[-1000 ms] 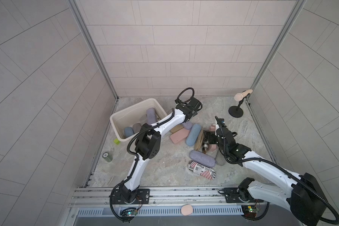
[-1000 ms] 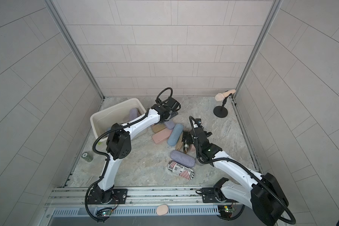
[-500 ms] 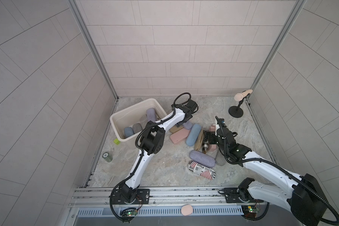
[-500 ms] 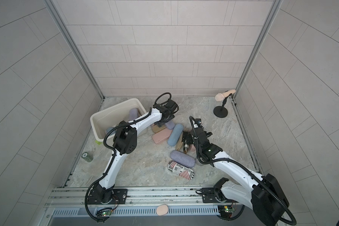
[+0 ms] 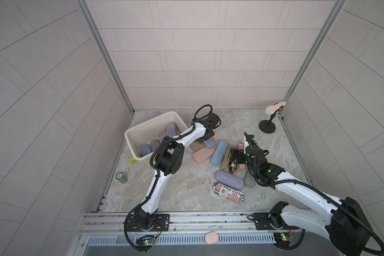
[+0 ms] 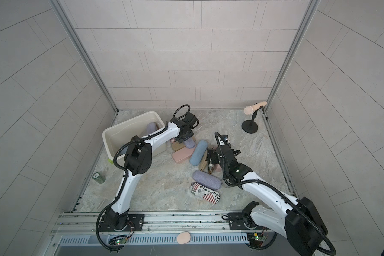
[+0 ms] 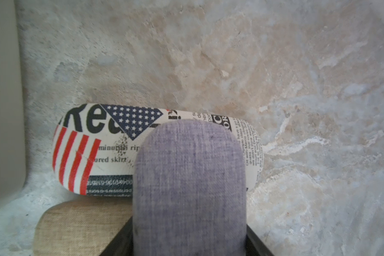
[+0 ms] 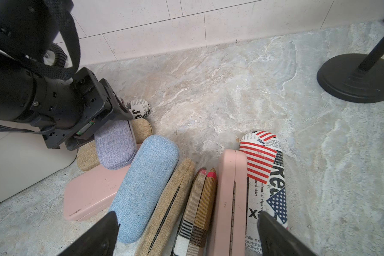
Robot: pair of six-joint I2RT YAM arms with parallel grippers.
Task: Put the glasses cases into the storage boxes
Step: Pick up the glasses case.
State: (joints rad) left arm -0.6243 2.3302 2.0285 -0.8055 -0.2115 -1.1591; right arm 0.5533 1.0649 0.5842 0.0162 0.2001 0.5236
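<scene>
- Marbled stone floor [image 5: 186,188] between pale tiled walls is what I am working over, with both arms reaching in from the front rail.
- I have the left gripper [image 7: 187,241] down on a lilac case [image 7: 190,177]. Its black fingers [image 7: 120,243] are set against both long flanks of the case.
- That lilac case lies over a tan case [image 7: 82,223]; I cannot tell whether it is off the pile.
- Just beyond the left gripper's tips, a newsprint case [image 7: 98,150] with a flag on it lies crosswise to the lilac one.
- The cream storage bin [image 5: 146,131] stands close beside the left gripper. I count three cases in it: a lilac-grey case [image 5: 171,129], a blue case [image 5: 145,149] and a grey case [image 5: 155,144].
- The right gripper [image 8: 186,213] is spread wide and has hold of nothing. It sits low over a row of cases lying side by side.
- Between its fingers [image 8: 93,237] I see a seamed tan case [image 8: 171,204], a plaid case [image 8: 197,210] and a pink case [image 8: 231,188].
- A light blue case [image 8: 144,184] lies just outside one finger, and a flag-print case [image 8: 266,177] just outside the other.
- The microphone stand [image 5: 267,127] is ahead of the right gripper, well apart from it.
</scene>
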